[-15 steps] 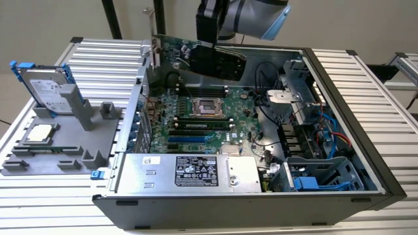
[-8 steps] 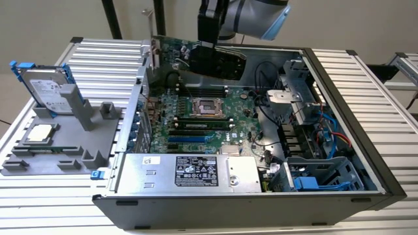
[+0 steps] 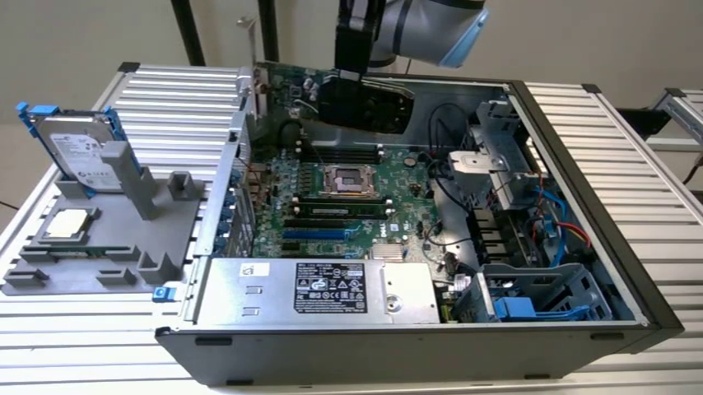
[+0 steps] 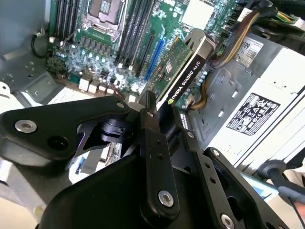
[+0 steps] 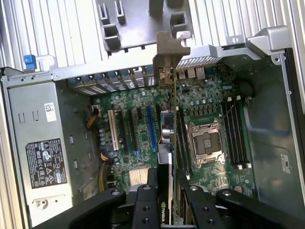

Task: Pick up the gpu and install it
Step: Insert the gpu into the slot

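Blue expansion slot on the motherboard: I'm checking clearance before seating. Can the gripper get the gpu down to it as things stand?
Probably yes: the gripper holds the gpu above the motherboard, and the blue slot looks bare, with no cable seen across it.

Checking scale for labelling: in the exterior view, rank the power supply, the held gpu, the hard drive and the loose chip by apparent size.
1. power supply
2. gpu, held by the gripper
3. hard drive, close to the gpu; farther gpu makes this uncertain
4. chip

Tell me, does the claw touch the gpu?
Touching. In the first wrist view the claw has its fingers pressed on both faces of the gpu, no gap.
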`<state>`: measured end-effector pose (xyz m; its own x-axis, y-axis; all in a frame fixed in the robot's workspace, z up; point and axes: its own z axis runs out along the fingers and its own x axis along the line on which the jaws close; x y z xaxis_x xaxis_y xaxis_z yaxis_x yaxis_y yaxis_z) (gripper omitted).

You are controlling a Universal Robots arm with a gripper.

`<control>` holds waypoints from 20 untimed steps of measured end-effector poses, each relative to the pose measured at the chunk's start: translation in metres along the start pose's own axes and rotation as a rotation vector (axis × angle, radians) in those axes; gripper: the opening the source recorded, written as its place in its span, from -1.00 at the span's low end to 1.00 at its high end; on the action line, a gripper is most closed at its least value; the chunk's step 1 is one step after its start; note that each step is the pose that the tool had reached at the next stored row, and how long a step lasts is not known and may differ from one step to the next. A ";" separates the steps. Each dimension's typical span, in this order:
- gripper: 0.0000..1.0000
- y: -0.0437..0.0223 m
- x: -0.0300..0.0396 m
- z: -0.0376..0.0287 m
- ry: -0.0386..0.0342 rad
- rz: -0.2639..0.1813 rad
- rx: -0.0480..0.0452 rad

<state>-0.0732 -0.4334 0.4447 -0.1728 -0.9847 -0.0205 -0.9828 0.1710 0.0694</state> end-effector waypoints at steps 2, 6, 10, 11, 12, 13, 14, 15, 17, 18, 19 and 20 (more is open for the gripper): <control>-1.00 0.0000 0.0000 0.0000 0.0006 -0.010 -0.0002; -1.00 0.0000 0.0000 0.0000 0.0020 -0.030 -0.0006; -1.00 0.0000 0.0000 0.0000 0.0034 -0.049 -0.0010; -1.00 0.0000 0.0000 0.0000 0.0037 -0.054 -0.0011; -1.00 0.0000 0.0000 0.0000 0.0040 -0.059 -0.0012; -1.00 0.0000 0.0000 0.0000 0.0045 -0.064 -0.0013; -1.00 0.0000 0.0000 0.0000 0.0048 -0.070 -0.0014; -1.00 0.0000 0.0000 0.0000 0.0053 -0.077 -0.0016; -1.00 0.0000 0.0000 0.0000 0.0063 -0.092 -0.0019; -1.00 0.0000 0.0000 0.0000 0.0069 -0.099 -0.0021; -1.00 0.0000 0.0000 0.0000 0.0074 -0.107 -0.0022; -1.00 0.0001 0.0000 0.0000 0.0080 -0.117 -0.0024</control>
<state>-0.0732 -0.4334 0.4447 -0.0569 -0.9982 -0.0206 -0.9961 0.0553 0.0694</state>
